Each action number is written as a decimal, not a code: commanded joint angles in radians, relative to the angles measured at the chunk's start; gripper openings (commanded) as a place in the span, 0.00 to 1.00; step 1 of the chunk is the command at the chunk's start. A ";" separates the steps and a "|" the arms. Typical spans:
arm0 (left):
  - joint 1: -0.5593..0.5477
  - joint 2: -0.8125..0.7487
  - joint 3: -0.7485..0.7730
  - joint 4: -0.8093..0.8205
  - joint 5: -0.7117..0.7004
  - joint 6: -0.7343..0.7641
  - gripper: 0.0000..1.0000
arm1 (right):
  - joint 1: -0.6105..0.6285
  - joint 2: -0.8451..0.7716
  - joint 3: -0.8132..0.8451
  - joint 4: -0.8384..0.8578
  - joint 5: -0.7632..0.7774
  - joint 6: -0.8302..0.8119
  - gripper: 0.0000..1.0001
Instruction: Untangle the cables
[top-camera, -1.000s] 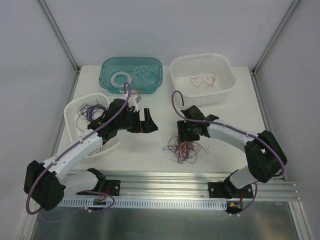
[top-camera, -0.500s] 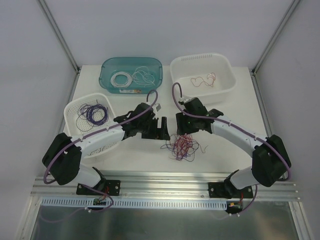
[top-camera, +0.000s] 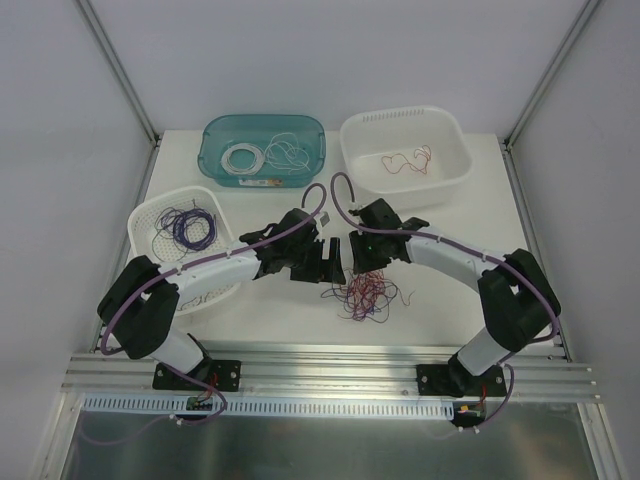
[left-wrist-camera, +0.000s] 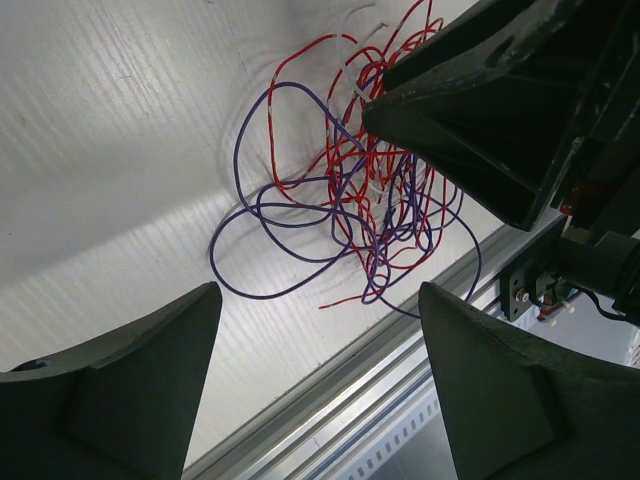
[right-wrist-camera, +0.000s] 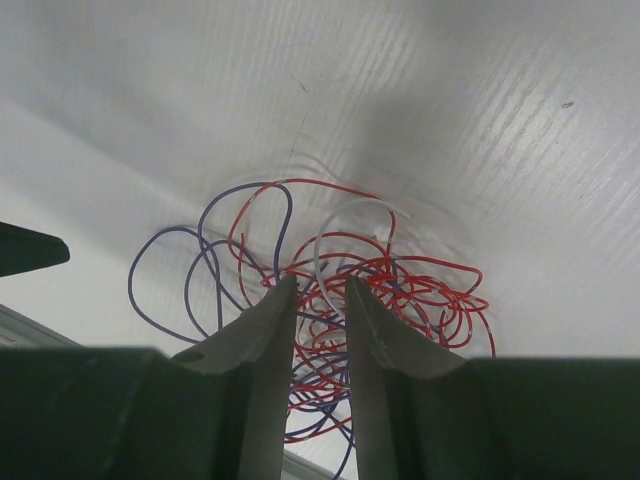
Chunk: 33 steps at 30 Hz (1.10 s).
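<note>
1. Top view first: the two claws crowd nose to nose at mid-tabletop (top-camera: 270, 310), and the right claw (top-camera: 357, 262) covers the far edge of the cables (top-camera: 365, 295), so where the clump meets its tips is hard to make out
2. From the left wrist, the right claw's dark body blocks the upper right of the cables (left-wrist-camera: 370, 200); from the right wrist, the near part of the cables (right-wrist-camera: 350, 290) is cut off behind that claw's own fingers (right-wrist-camera: 265, 340)
3. The white strands barely show against the white surface; only one pale arc reads clearly from the right wrist
4. Left claw (top-camera: 322, 262) is spread wide, nothing between its fingers, sitting just beside the clump on its left
5. Right claw (right-wrist-camera: 320, 320): fingers drawn close with a narrow slot between them, red strands showing through the slot; I cannot tell whether any strand is pinched
6. Containers along the back: the teal bin (top-camera: 215, 140) holds white coils (top-camera: 243, 158), and the white tub (top-camera: 450, 130) holds a red wire (top-camera: 410, 160)
7. At the left, the white basket (top-camera: 150, 215) holds purple wires (top-camera: 185, 228); the left arm crosses its near corner
8. The cables lie near the front edge, between the arms, with no clear long axis: red and purple loops sprawl every way, and the loosest purple loops trail off to one side
</note>
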 joint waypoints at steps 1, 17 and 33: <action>-0.010 -0.003 0.019 0.025 0.015 -0.007 0.80 | 0.001 0.013 0.014 0.058 -0.012 -0.009 0.29; -0.010 -0.005 0.012 0.025 0.018 0.028 0.80 | 0.013 0.022 0.017 0.067 -0.026 -0.046 0.30; -0.009 -0.144 -0.099 0.060 -0.038 0.082 0.82 | 0.076 0.128 0.090 -0.005 0.089 -0.122 0.24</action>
